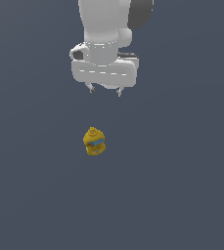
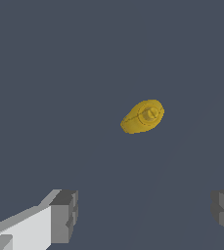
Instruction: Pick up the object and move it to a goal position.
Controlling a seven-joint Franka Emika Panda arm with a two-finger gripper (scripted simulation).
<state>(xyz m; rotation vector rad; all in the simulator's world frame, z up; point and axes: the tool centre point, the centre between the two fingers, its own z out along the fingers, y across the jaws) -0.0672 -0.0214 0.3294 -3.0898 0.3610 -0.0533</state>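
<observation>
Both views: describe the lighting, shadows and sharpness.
Exterior view: flat, even light, no glare; the bottle casts no visible shadow on the dark floor, its label small and blurry; the hand reads pale and soft-edged. Wrist view: same flat light, faint diagonal streaks on the floor, the bottle soft-edged from above, the fingers cropped at the frame edge.

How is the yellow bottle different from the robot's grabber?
The yellow bottle is bright yellow with a blue label, while the gripper is white with grey fingertips. The bottle looks much smaller than the gripper. The bottle rests on the dark floor; the gripper hangs above it, open and holding nothing. They are apart, not touching.
</observation>
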